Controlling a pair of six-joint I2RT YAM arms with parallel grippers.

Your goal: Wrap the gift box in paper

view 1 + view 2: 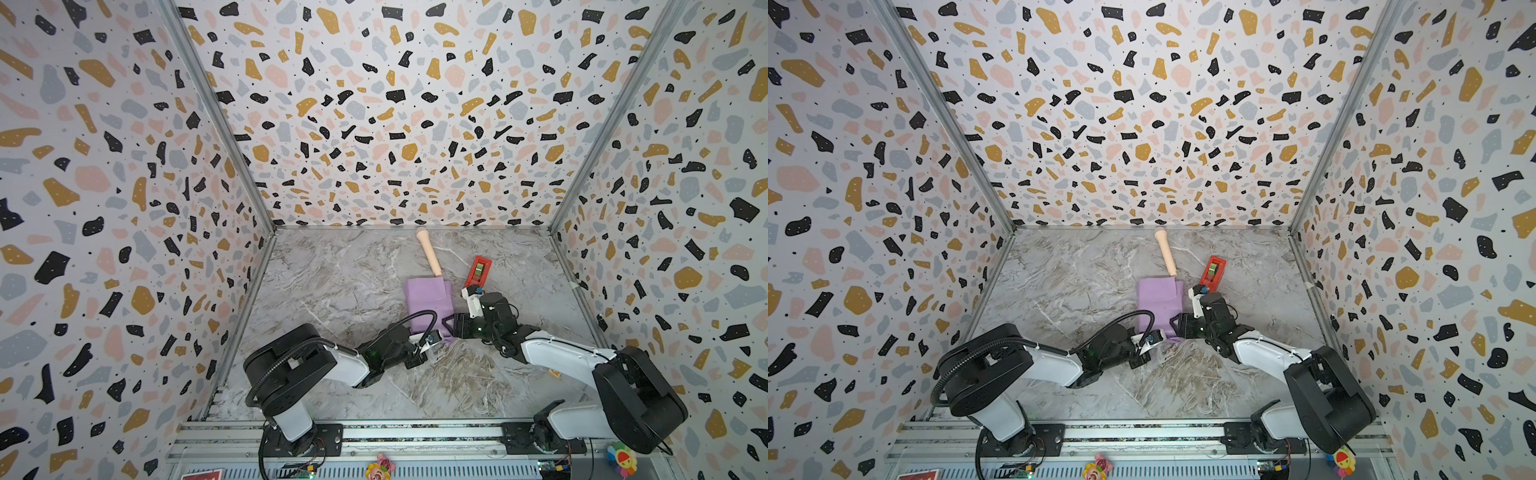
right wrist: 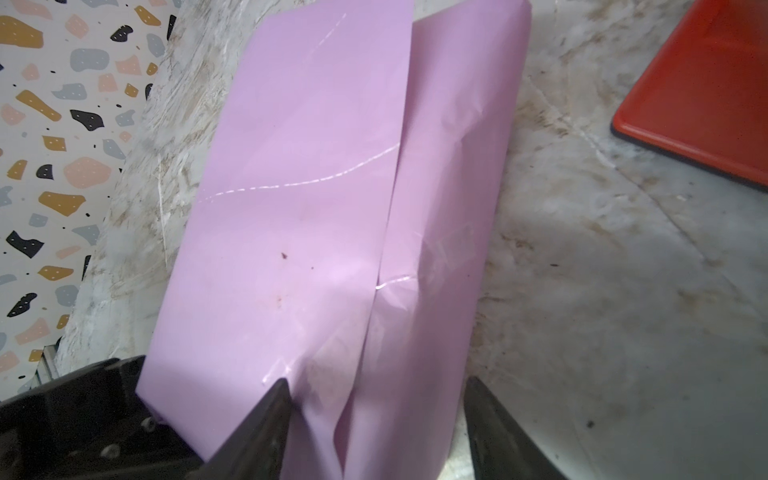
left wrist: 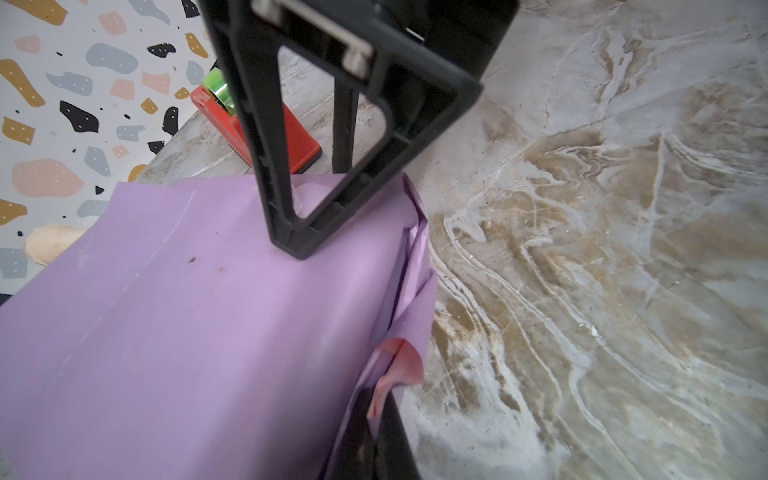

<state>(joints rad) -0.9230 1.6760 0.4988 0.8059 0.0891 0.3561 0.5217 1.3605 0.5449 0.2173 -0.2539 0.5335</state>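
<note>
The gift box is hidden inside the paper (image 1: 428, 299) (image 1: 1158, 299), which is folded round it lilac side out with one flap overlapping the other (image 2: 311, 166). My left gripper (image 1: 422, 353) (image 3: 376, 415) is shut on the paper's near end, where a pink underside curls out (image 3: 399, 361). At the same end my right gripper (image 1: 451, 324) (image 2: 376, 382) stands open and straddles the bundle. One of its fingers (image 3: 257, 145) rests on the top face of the paper; the other stands just clear of the paper's side, over the table.
A red tape dispenser (image 1: 478, 272) (image 2: 706, 104) lies just right of the bundle, behind my right wrist. A beige toy microphone (image 1: 428, 253) (image 3: 50, 245) lies beyond the bundle toward the back wall. Patterned walls enclose the marble table (image 1: 332, 291) on three sides.
</note>
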